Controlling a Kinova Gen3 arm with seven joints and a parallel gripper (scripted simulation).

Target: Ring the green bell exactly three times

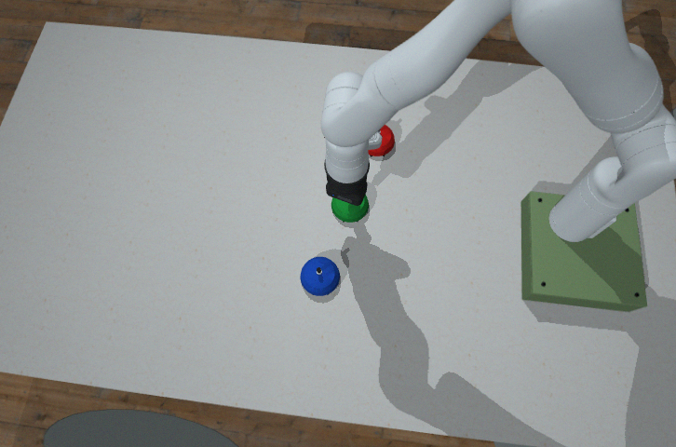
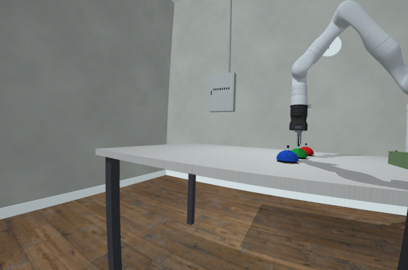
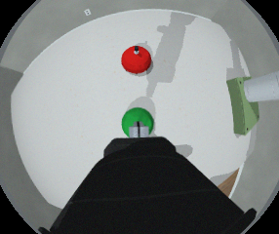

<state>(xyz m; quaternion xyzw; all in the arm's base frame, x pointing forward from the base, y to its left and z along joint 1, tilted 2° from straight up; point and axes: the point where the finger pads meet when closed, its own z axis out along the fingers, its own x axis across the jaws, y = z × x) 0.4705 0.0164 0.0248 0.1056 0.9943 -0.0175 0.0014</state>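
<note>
The green bell (image 1: 351, 210) (image 2: 299, 153) (image 3: 138, 119) sits near the middle of the white table (image 1: 138, 184), between the red bell (image 1: 384, 141) (image 2: 307, 150) (image 3: 136, 60) and the blue bell (image 1: 319, 276) (image 2: 287, 156). My gripper (image 2: 298, 142) points straight down over the green bell with its fingers shut and empty. Its tips stand right at the top of the green bell's button; I cannot tell how far the button is pushed. In the top view the wrist hides the bell's top, and the wrist view shows only its dome beyond the gripper body.
The arm's green base plate (image 1: 581, 274) (image 2: 403, 160) (image 3: 243, 107) lies at the table's right side. The arm reaches in from there over the red bell.
</note>
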